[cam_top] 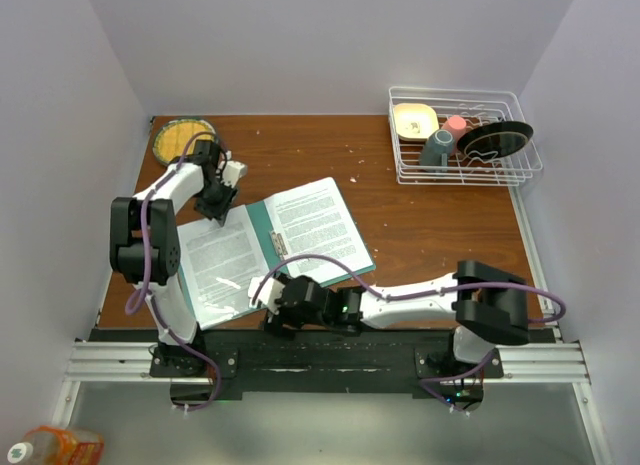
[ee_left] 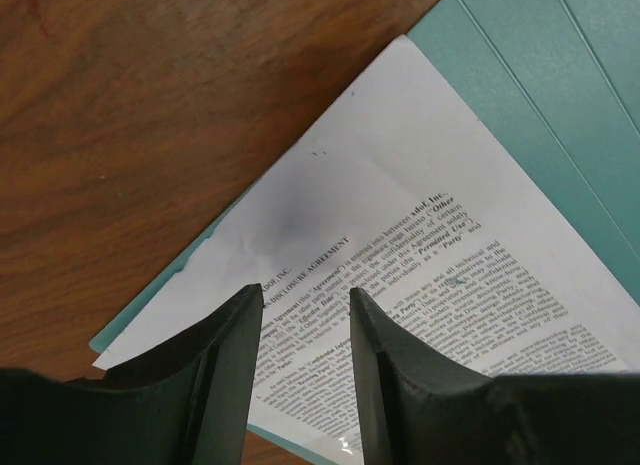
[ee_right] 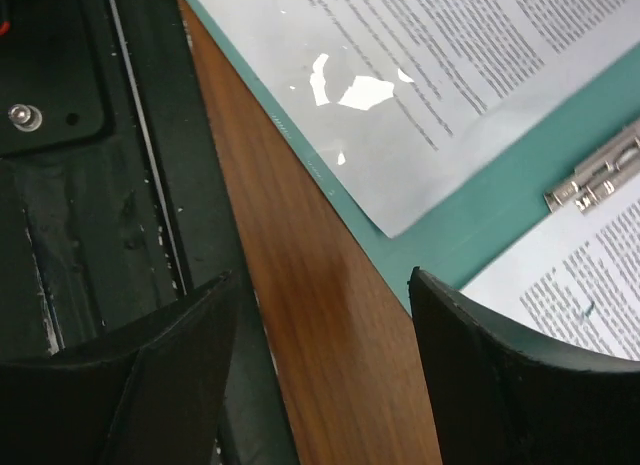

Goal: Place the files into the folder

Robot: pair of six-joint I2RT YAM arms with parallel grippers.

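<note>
The teal folder (cam_top: 262, 230) lies open on the wooden table, and a printed white file rests on each half: one on the left half (cam_top: 215, 260), one on the right half (cam_top: 315, 225). My left gripper (cam_top: 218, 213) hovers over the far top corner of the left sheet (ee_left: 400, 185), open, with only printed paper showing between its fingers (ee_left: 305, 293). My right gripper (cam_top: 262, 288) is at the folder's near edge (ee_right: 480, 220), open over bare wood (ee_right: 322, 277). A glossy sleeve covers the sheet (ee_right: 400, 75) there. The metal clip (ee_right: 600, 170) sits on the spine.
A white wire dish rack (cam_top: 465, 135) with plates and a cup stands at the back right. A round yellow dish (cam_top: 182, 137) sits at the back left corner. The black mounting rail (cam_top: 330, 360) runs along the near edge, right behind my right gripper.
</note>
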